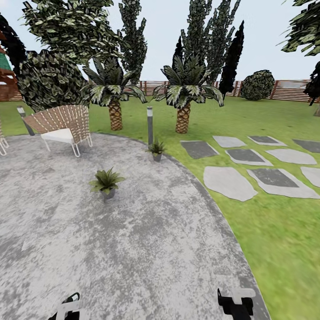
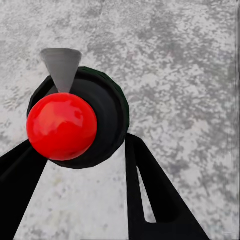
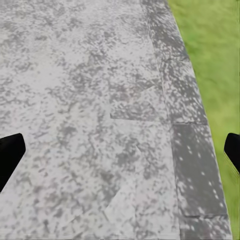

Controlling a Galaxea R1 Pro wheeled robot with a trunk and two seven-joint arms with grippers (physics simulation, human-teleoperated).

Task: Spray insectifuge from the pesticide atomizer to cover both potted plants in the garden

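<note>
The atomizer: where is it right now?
In the left wrist view the atomizer sits between the left claw's fingers, seen from above over the grey patio.

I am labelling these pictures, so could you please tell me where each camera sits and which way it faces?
Head view: high on the robot, facing forward and down over the patio, two potted plants and lawn; both claws' tops at the lower edge.
Left wrist view: above the left claw, looking down its fingers at a red-topped bottle over paving.
Right wrist view: along the open right claw, down at the patio rim and grass.
All share the patio.
</note>
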